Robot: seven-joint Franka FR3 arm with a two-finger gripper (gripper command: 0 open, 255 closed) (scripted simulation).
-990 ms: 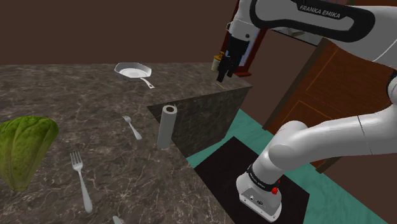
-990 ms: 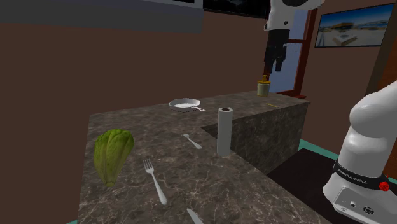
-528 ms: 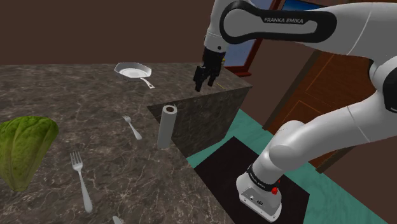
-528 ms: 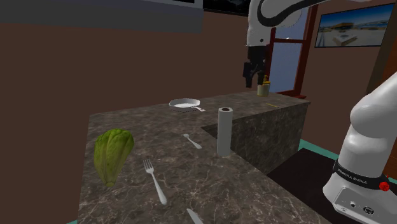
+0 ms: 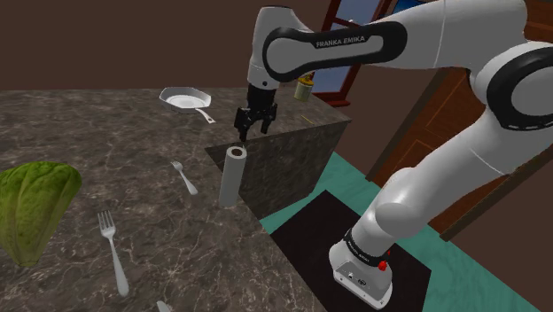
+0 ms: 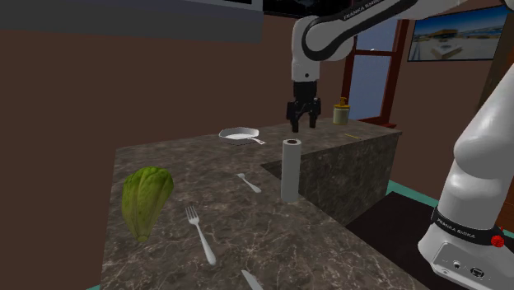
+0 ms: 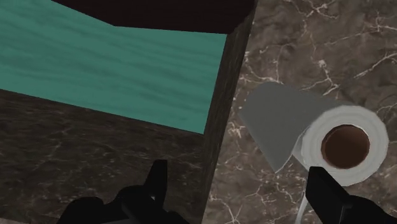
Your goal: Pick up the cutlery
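Observation:
Two pale forks lie on the dark marble counter (image 5: 80,133): a small fork (image 5: 184,177) (image 6: 249,182) beside the upright paper towel roll (image 5: 232,175) (image 6: 290,169), and a larger fork (image 5: 112,251) (image 6: 200,234) nearer the front. A knife tip (image 5: 164,307) (image 6: 251,280) pokes in at the lower edge. My gripper (image 5: 251,133) (image 6: 302,128) (image 7: 242,191) hangs open just above the roll's top, pointing down, with nothing between its fingers. In the wrist view the roll (image 7: 318,137) stands close to one finger.
A white frying pan (image 5: 184,99) (image 6: 239,133) sits at the back of the counter and a lettuce head (image 5: 34,208) (image 6: 146,199) at the shoulder view's left. A small jar (image 5: 304,87) (image 6: 340,112) stands on the far corner. The counter's notch drops to teal floor (image 7: 127,70).
The arm has swung toward the shoulder view's left and downward, carrying the gripper from beside the jar to just above the paper towel roll. Nothing on the counter has moved.

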